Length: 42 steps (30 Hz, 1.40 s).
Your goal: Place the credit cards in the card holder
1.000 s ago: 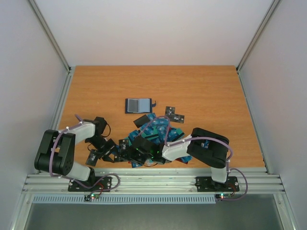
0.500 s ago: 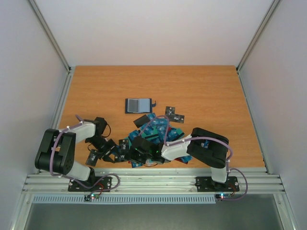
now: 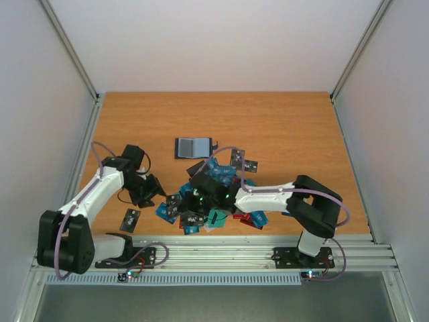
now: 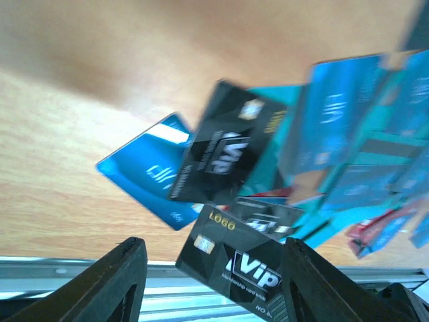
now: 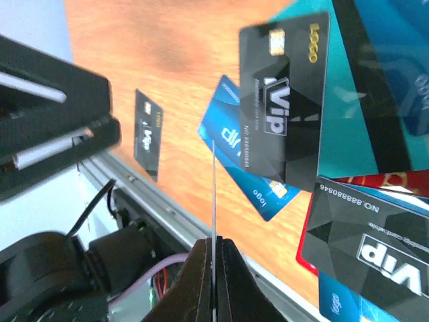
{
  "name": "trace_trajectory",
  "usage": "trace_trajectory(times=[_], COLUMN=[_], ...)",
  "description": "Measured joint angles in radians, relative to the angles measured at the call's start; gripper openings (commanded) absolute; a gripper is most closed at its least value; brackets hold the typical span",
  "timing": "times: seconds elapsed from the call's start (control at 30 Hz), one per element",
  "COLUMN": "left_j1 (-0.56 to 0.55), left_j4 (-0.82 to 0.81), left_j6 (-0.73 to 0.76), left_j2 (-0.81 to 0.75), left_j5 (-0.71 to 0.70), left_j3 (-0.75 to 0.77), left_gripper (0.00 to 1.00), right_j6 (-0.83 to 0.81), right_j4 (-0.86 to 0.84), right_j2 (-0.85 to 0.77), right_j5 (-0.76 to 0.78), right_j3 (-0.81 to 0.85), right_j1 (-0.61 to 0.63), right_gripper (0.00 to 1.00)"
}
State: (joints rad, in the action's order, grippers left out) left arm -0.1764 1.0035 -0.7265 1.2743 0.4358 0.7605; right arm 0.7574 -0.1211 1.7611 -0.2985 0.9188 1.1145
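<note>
**Holder sits at 12 o'clock from the loaded right gripper**

The right gripper [image 5: 213, 260] is clenched on a held card [image 5: 213, 191], seen edge-on as a thin pale line rising from between the fingertips. In the top view it hovers over the near-left part of the heap of credit cards [image 3: 216, 216]. The card holder [image 3: 194, 147] lies open on the table [image 3: 288, 127], straight toward 12 o'clock, with its long axis running 9 to 3. The left gripper [image 4: 214, 287] is released, with a black VIP card [image 4: 231, 263] below its gap. From it the holder lies between 1 and 2 o'clock, slightly farther off. There is bare wood at the holder's 12 and 9. Loose black cards [image 3: 244, 159] lie at its 3 to 4, and the heap's edge is near its 5.
</note>
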Motion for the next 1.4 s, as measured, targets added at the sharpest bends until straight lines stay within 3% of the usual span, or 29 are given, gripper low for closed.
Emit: trace_trajectory(times=[0.3, 0.63, 0.8, 1.0, 1.4], left_j1=[0.0, 0.0, 0.0, -0.002, -0.061], left_j4=[0.063, -0.064, -0.103, -0.072, -0.01], left_j6=[0.187, 0.411, 0.478, 0.572, 0.678], left_j2=[-0.111, -0.042, 0.097, 0.263, 0.32], left_j5=[-0.038, 0.3, 0.497, 0.686, 0.885], left_j3=[0.297, 0.435, 0.552, 0.714, 0.729], left_gripper=[0.65, 0.67, 0.61, 0.46, 0.35], right_j6=[-0.294, -0.775, -0.974, -1.145, -1.228], right_j4=[0.366, 0.812, 1.003, 1.173, 1.258], right_j2=[-0.24, -0.236, -0.167, -0.05, 0.012], right_j5=[-0.201, -0.559, -0.717, -0.876, -1.018], right_j3=[0.131, 0.44, 0.595, 0.705, 0.751], right_j1=[-0.241, -0.575, -0.608, -0.632, -0.645], right_gripper=[0.01, 0.01, 0.01, 0.01, 0.01])
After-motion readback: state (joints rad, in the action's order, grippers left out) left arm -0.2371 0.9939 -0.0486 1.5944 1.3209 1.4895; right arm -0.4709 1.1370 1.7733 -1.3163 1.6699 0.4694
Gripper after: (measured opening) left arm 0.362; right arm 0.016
